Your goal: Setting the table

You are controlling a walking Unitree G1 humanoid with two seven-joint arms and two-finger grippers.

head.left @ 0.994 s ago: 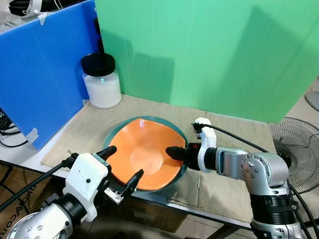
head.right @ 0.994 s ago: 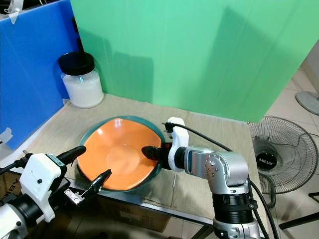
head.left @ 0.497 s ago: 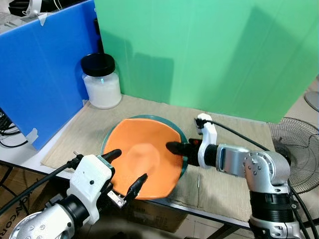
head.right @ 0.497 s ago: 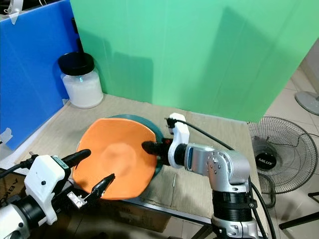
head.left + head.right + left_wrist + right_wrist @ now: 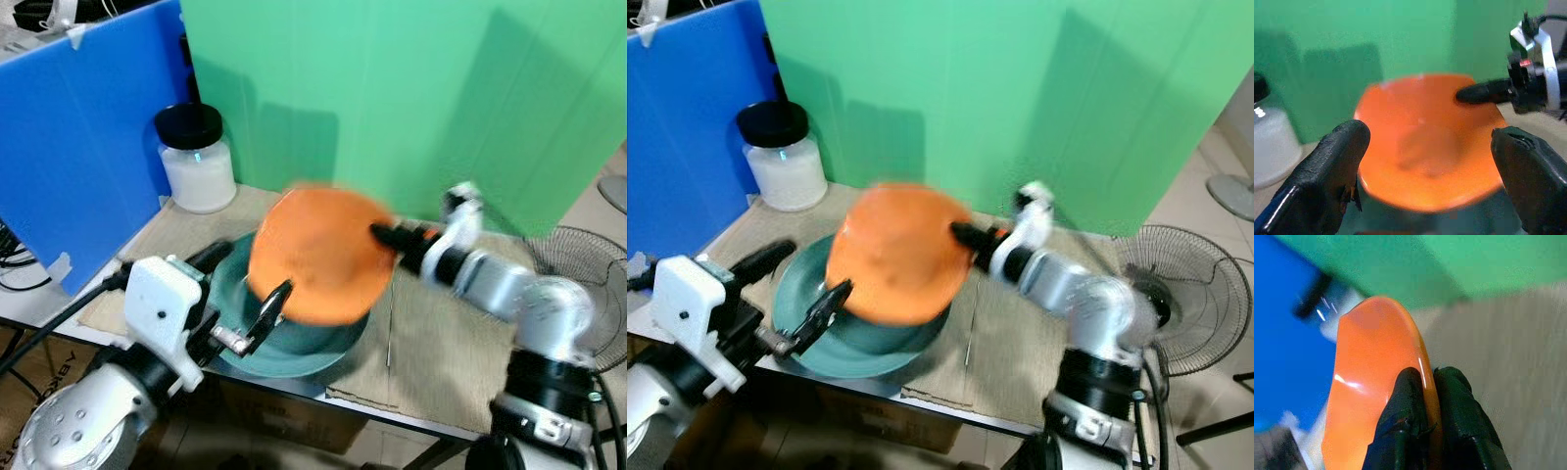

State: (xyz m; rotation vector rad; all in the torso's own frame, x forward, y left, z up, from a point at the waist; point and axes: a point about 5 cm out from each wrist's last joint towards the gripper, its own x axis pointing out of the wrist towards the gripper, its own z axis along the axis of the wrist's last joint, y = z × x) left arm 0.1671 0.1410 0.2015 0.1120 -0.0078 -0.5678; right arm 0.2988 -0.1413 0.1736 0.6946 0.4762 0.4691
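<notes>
Right gripper (image 5: 1425, 396) is clamped on the orange bowl (image 5: 318, 255) rim, bowl tilted above the teal plate (image 5: 294, 343). Left gripper (image 5: 240, 289), fingers apart, sits at the plate's near-left edge.

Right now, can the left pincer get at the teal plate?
Probably yes: the left pincer hangs open at the teal plate rim, and the right pincer has the orange plate lifted off it.

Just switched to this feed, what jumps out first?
The orange plate, tilted up above the teal plate on the table, its rim pinched by the right gripper. The left gripper sits open at the teal plate's near-left edge. A white jar stands back left by the blue panel.
</notes>
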